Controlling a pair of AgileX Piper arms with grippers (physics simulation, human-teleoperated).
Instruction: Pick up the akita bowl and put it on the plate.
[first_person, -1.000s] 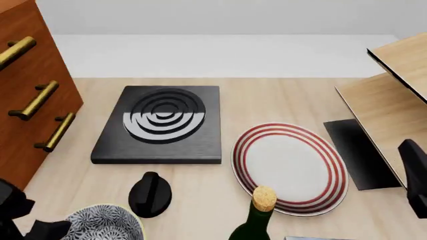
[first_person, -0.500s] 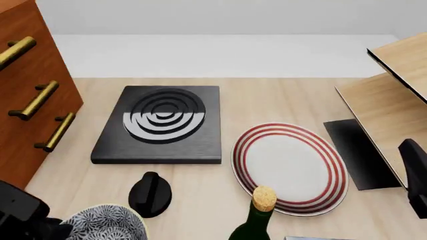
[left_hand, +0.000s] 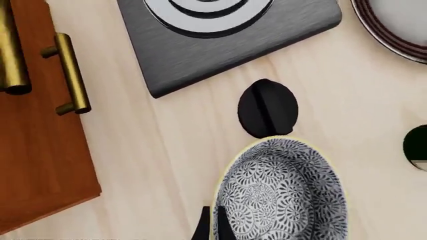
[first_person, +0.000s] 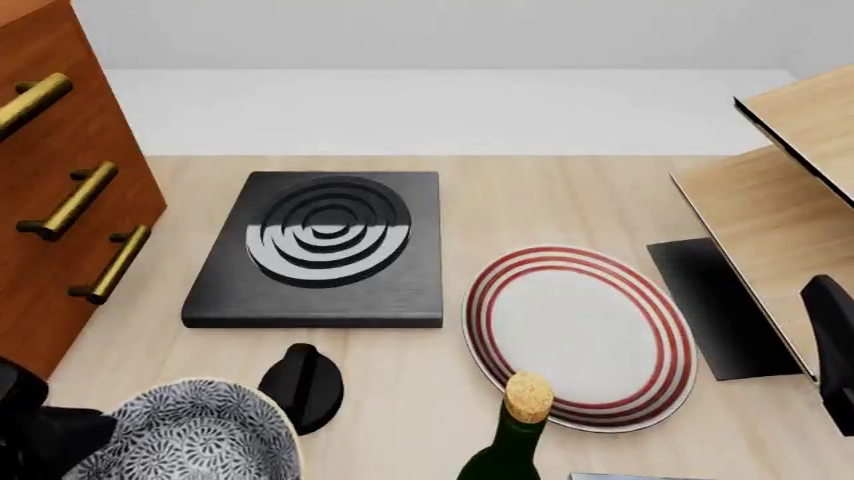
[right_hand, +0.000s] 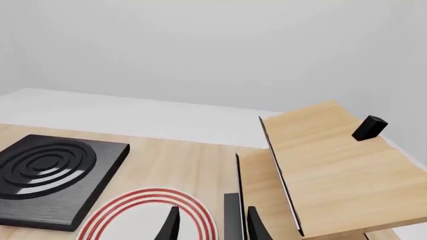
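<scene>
Your bowl (first_person: 194, 432) now sits larger and higher in the front view than it did a moment ago, its rim overlapping the edge of the black knob (first_person: 302, 385), so you have lifted it off the table and the grasp looks sound. In the left wrist view the left gripper (left_hand: 209, 227) has its two dark fingers pressed onto the bowl's rim, one on each side of the wall. The plate (first_person: 579, 335) lies well apart to the right, flat and bare, with the bowl not yet over it. Between them you have that black knob just beside the bowl, and a green bottle with a cork (first_person: 521, 432) standing at the near edge of the plate, overlapping its rim in the front view. The bottle is the real obstacle: I judge a low, straight sweep would clip its neck, so carry the bowl high or swing round the far side, past the black ringed slab (first_person: 324, 248). The wooden drawer cabinet (first_person: 60, 170) stays on your left, out of the path. Your right gripper (right_hand: 212, 225) hovers near the plate's far side, fingers spread and holding nothing; keep it clear.
</scene>
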